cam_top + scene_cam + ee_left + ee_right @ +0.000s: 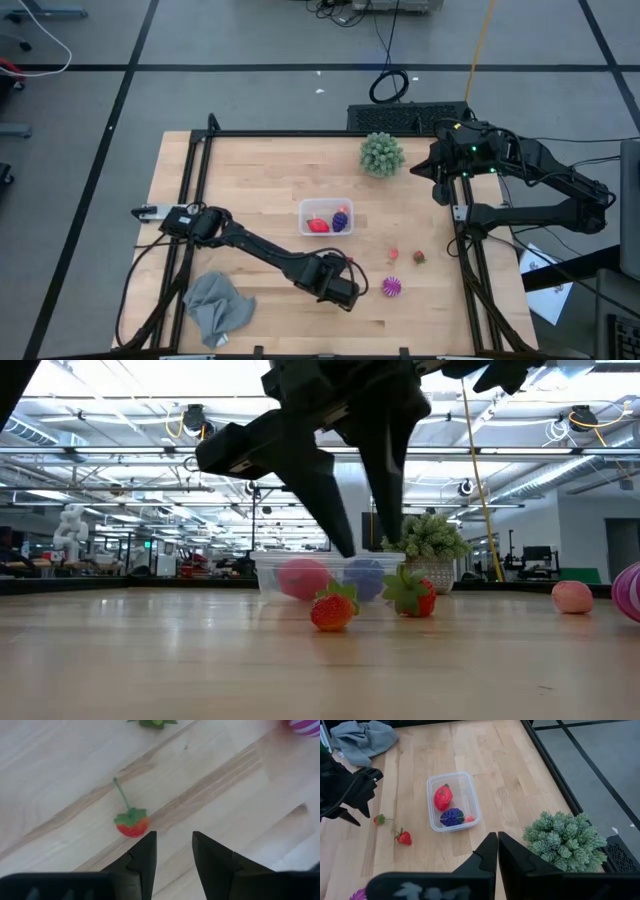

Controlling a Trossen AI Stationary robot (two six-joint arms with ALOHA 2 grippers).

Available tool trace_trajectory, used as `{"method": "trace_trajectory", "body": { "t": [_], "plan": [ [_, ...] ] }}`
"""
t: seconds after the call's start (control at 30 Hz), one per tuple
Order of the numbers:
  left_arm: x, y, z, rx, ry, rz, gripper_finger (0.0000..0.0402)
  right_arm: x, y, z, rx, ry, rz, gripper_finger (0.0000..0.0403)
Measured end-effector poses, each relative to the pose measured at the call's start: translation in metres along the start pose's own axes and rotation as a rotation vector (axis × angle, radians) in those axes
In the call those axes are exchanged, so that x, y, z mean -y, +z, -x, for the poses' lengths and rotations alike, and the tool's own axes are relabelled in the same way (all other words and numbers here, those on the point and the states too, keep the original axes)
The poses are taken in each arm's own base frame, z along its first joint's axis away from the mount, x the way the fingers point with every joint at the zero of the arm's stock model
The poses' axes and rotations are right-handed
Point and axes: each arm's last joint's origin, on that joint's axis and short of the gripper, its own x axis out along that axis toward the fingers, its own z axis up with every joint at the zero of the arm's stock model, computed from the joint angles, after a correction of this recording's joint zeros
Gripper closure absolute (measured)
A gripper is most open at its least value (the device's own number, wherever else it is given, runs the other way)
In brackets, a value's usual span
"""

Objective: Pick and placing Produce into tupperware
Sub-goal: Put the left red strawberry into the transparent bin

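From above, we see the wooden counter with the clear tupperware near its middle, holding a red piece and a dark purple piece. The left gripper reaches low across the counter toward the loose produce: a small red berry, a strawberry just beside it, and a striped magenta piece near the left gripper's tip. The right gripper waits at the counter's far right edge, beside a green potted plant; a grey cloth lies at the near left corner. From counter height, we see the left gripper hanging with its jaws apart and nothing between them, in front of the tupperware, with the small red berry and the strawberry resting on the wood. Through the left wrist camera, we see its two fingers spread, empty, with the small red berry lying just beyond them, stem outward. Through the right wrist camera, we see its fingers pressed together on nothing, looking down on the tupperware, the green potted plant and the grey cloth.
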Motion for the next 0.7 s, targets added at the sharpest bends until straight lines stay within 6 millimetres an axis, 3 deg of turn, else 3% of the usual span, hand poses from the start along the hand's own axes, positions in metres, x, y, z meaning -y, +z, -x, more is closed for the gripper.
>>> {"method": "trace_trajectory", "body": {
  "t": [0.53,0.7],
  "plan": [
    [-0.003,-0.002,-0.001,-0.011,0.029,0.004,0.0273,0.000,0.000,0.000,0.000,-0.001,0.000,0.0399],
    [-0.012,-0.003,-0.001,-0.029,0.128,0.031,0.0273,0.000,0.000,0.000,0.000,-0.001,0.000,0.0399]
  ]
}}
